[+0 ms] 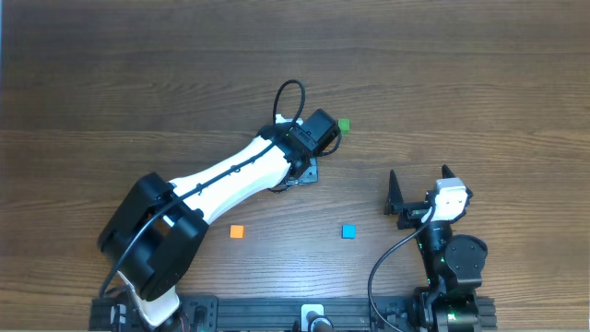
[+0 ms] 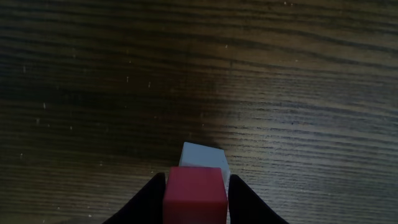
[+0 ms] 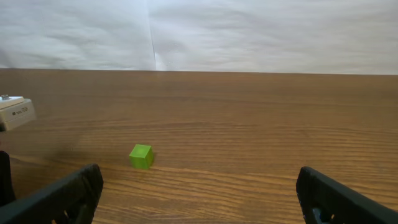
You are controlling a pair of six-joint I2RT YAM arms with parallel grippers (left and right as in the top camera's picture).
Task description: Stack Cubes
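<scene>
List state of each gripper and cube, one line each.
left gripper: shut on red cube
red cube: gripped
white cube: on table, just past red cube; contact unclear
green cube: loose on table
orange cube: loose on table
blue cube: loose on table
right gripper: open, empty

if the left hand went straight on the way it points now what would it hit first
The white cube, just beyond the red cube held in the left hand; they may already touch, depth is unclear.
</scene>
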